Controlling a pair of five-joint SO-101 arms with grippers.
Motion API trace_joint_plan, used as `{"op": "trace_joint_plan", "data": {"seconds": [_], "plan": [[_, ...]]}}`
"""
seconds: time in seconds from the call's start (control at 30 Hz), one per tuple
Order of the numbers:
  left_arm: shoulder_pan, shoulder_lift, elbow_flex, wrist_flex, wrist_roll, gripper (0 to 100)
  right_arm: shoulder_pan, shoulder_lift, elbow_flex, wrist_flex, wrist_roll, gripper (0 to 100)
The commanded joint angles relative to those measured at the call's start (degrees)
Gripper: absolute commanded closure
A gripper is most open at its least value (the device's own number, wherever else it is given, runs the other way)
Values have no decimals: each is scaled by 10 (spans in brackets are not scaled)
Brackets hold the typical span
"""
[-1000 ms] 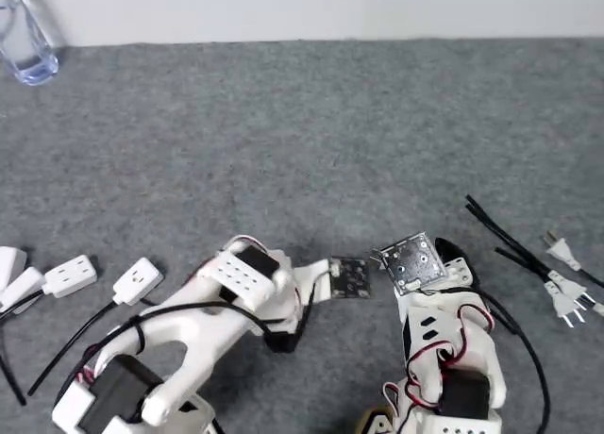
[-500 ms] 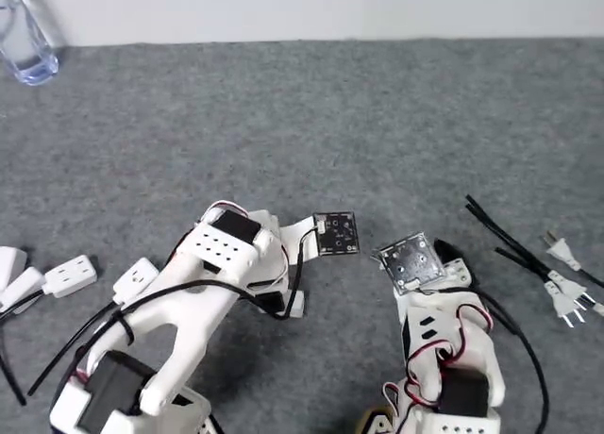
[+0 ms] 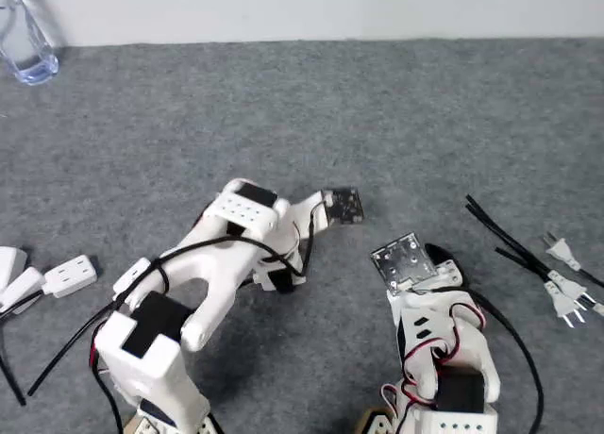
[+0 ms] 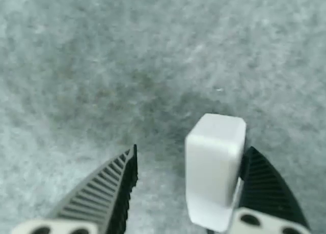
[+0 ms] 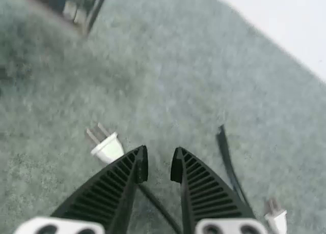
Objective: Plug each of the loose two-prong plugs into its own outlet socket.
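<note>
Left gripper (image 4: pixel 192 151) gapes, a white boxy plastic block (image 4: pixel 214 168) against one finger. Right gripper (image 5: pixel 159 151), at the table's five o'clock, is barely parted and empty.

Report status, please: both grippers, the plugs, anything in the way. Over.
Left gripper open wide, white block against one finger. Right gripper barely open, empty, near a loose two-prong plug. Black cord lies close beside it.

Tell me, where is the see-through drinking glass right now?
In the high view, the clear drinking glass stands at the far left corner of the grey carpet, right by the white wall.
</note>
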Motion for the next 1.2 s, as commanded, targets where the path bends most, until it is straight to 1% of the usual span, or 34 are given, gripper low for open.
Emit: {"op": "trace_joint_plan", "data": {"seconds": [0.0,0.1,0.27,0.37,0.53,0.63,0.73,0.8,0.9,0.93,1.0,1.1,1.17], "plan": [[-12,-1,-70,50,8,691,-6,-4,-4,-14,11,918],[-21,-1,-93,69,6,691,-6,-4,-4,-11,13,919],[-23,2,-100,61,5,691,-7,-4,0,-9,13,918],[-28,0,-100,55,5,691,-23,-4,10,-11,18,918],[-34,0,-95,89,7,691,-29,-4,11,-9,18,918],[-44,0,-89,89,11,691,-29,-4,11,-9,18,918],[-42,4,-83,91,55,691,-29,-4,11,-12,18,919],[-25,3,-57,79,70,691,-29,-4,11,-13,18,920],[-7,0,-4,36,73,697,-29,-4,11,-14,18,920],[-6,0,9,19,74,709,-28,-4,11,-14,18,920],[-6,-1,16,8,75,765,-27,-4,11,-14,18,920],[-9,-3,17,8,75,895,-27,-4,11,-14,18,920],[-7,1,15,24,74,968,-27,-4,11,-14,18,920]]}}
